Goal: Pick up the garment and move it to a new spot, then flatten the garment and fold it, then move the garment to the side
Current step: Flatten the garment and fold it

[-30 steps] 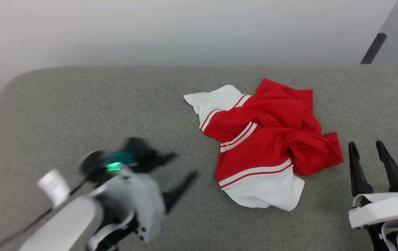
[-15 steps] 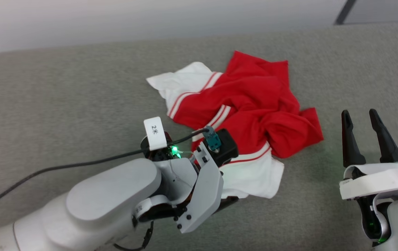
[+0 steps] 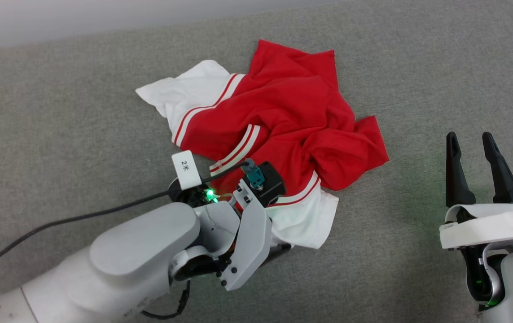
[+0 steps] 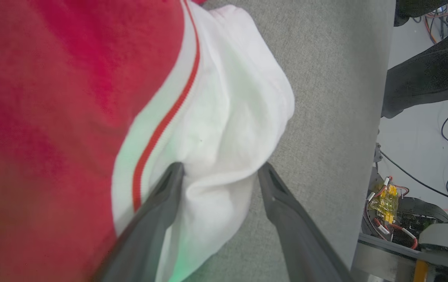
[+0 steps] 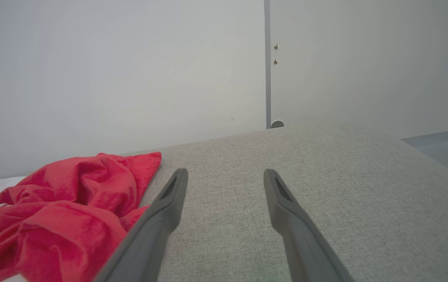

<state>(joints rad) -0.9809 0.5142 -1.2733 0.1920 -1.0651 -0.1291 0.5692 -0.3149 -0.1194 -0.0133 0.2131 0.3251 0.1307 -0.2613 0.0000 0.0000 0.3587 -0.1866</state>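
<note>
L gripper (image 4: 220,172), jaws apart, straddles a white sleeve fold of the crumpled garment (image 3: 283,130) mid grey table (image 3: 59,112), R gripper (image 3: 471,143) spread, idle nearby: pick-up step, next probably needs a firm pinch, then lift.

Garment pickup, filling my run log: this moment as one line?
left tool: open, astride white sleeve | right tool: open, off garment | garment: crumpled on grey surface

The garment (image 3: 283,116) — its near white sleeve (partly) — lies hidden under the left arm (image 3: 148,242).
</note>
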